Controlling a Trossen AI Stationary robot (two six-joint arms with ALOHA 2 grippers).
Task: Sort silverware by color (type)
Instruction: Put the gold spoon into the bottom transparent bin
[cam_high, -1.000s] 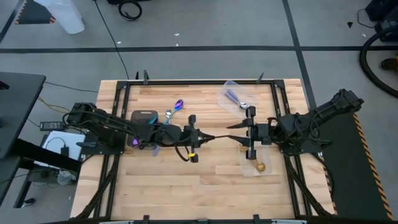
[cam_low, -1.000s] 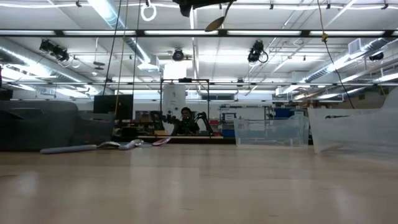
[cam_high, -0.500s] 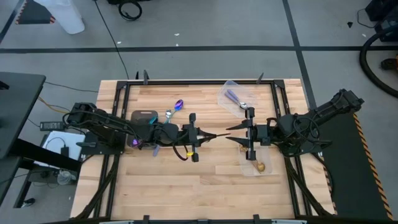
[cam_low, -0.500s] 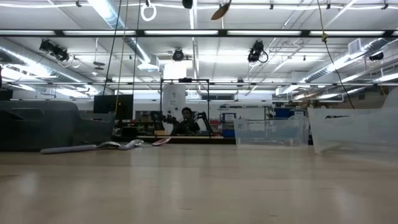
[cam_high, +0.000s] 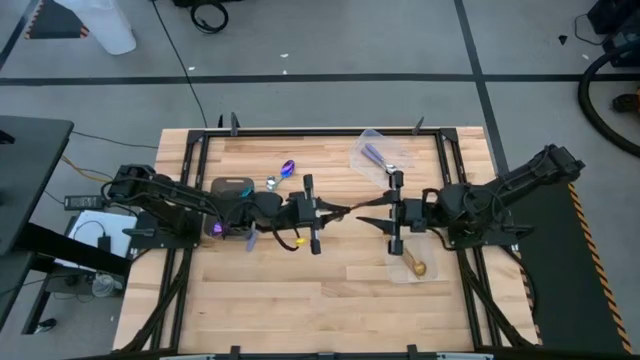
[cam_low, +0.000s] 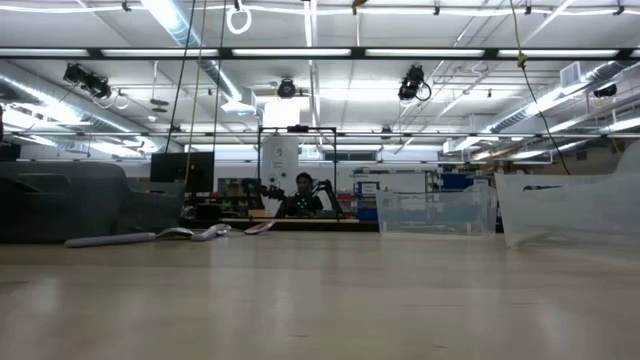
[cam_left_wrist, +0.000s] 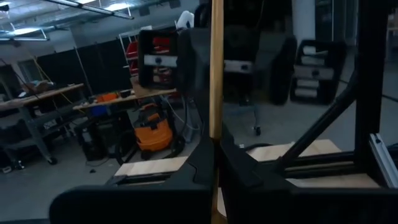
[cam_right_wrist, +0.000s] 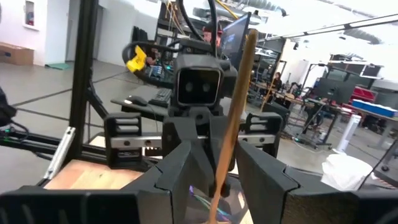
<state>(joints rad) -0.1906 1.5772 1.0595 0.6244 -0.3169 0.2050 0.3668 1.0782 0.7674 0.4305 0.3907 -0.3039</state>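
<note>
My left gripper is shut on a gold spoon, high over the middle of the table. My right gripper faces it, open. In the right wrist view its fingers stand on either side of the gold spoon; I cannot tell whether they touch it. An iridescent spoon and a silver spoon lie flat on the table's far left. A second gold spoon lies in a clear container. My left gripper pinches the gold spoon's thin handle between its two fingers. They reach level from the table's left and lie across the handle. The spoon is lifted clear of the table; its bowl lies outside the left wrist view.
A dark grey tray sits under my left arm. A clear container at the far right holds a lilac-handled spoon. In the low view, clear containers stand on the right and spoons lie on the left. A person sits beyond the table.
The left gripper has risen and drifted slightly toward the table's far edge, and the right gripper has stayed about where it was. The gold spoon has gone up with the left one; its bowl has climbed almost out of the top of the low view.
</note>
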